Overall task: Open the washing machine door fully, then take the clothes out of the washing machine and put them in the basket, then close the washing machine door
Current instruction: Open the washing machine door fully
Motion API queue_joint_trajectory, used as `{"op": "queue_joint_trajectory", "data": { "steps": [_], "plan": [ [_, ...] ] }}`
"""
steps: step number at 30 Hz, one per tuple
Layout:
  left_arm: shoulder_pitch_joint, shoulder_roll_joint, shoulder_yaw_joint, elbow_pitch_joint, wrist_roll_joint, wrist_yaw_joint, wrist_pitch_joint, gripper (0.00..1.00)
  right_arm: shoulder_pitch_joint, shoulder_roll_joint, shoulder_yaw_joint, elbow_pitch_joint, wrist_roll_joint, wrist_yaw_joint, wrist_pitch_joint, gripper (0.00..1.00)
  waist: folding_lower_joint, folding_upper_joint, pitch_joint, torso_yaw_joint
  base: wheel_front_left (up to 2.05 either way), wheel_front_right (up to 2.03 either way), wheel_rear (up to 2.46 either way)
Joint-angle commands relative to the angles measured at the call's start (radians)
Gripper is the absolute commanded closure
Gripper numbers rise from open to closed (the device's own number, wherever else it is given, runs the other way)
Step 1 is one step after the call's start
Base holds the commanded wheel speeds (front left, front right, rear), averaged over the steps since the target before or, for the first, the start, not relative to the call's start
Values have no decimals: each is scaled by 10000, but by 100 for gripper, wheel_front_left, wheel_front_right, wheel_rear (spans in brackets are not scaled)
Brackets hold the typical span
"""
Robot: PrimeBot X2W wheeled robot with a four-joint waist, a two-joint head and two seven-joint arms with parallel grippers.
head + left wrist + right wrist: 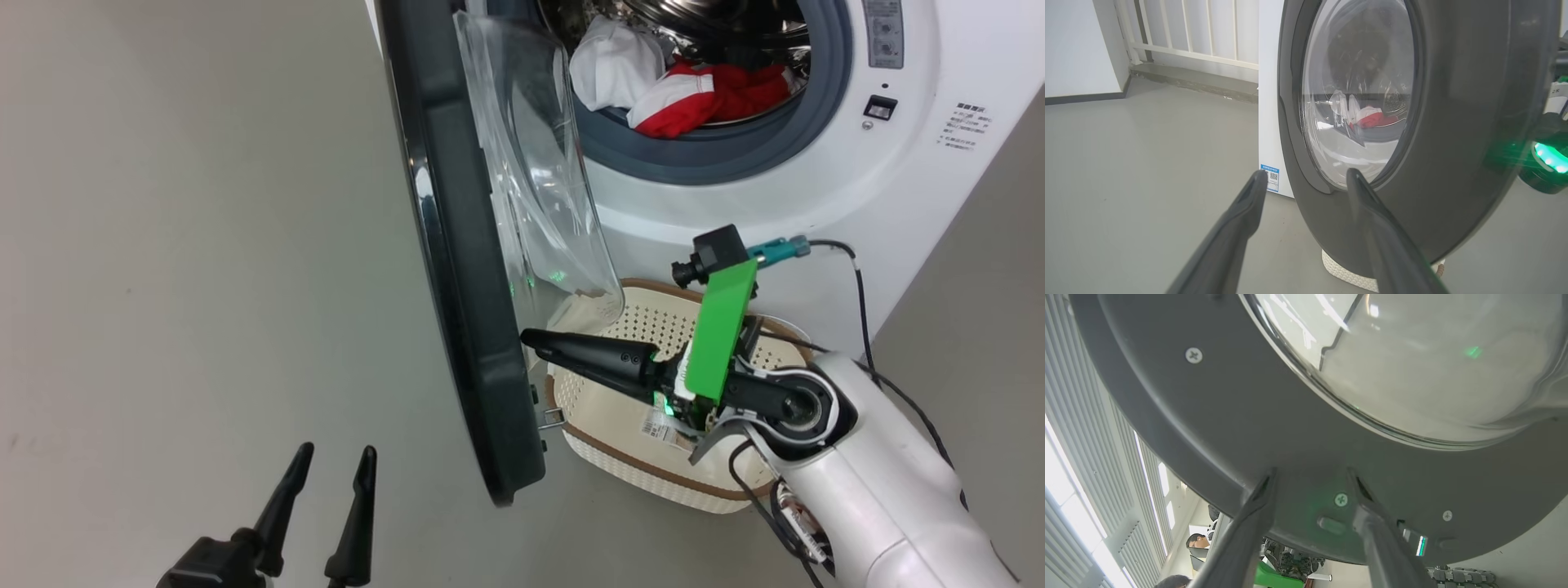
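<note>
Nearest, the left gripper (pixel 337 449) hangs over the floor (pixel 163 245) on the outer side of the washing machine door (pixel 465 286). Its fingers are spread to full width with nothing between them.

The door stands swung out, edge-on in the head view. It is judged rigid and fairly heavy, with a glossy rim that offers poor friction. Push or pull on the dark rim. Avoid the glass bowl (pixel 539 188), which is smooth and possibly breakable.

The right gripper (pixel 535 339) points at the inner face of the rim. Its fingers are parted and hold nothing. Whether the tips touch the rim cannot be told.

Directly below it, the basket (pixel 653 482) sits on the floor, just beside the door's lower edge and against the front of the washing machine (pixel 939 65). It appears light and likely to slide if bumped.

Farthest, the clothes lie at the front lip of the drum (pixel 653 20), above the gasket (pixel 702 151): a white garment (pixel 616 69) to the left, a red jersey (pixel 710 98) to the right. Both are soft, limp and light. Pinch a raised fold and expect trailing fabric to catch on the gasket.
</note>
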Motion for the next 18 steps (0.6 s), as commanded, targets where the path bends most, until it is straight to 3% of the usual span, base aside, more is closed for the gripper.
{"op": "queue_joint_trajectory", "data": {
  "steps": [1,18],
  "plan": [
    [-134,89,341,-212,25,-54,-120,0,124,231,-10,-270,-157,77,-117,0,0,0,-18,-81,0,0,0],
    [-209,89,524,-198,109,-54,-120,0,1760,-570,-291,-235,-1624,77,-2679,0,0,0,-37,-783,0,0,0]
  ]
}}
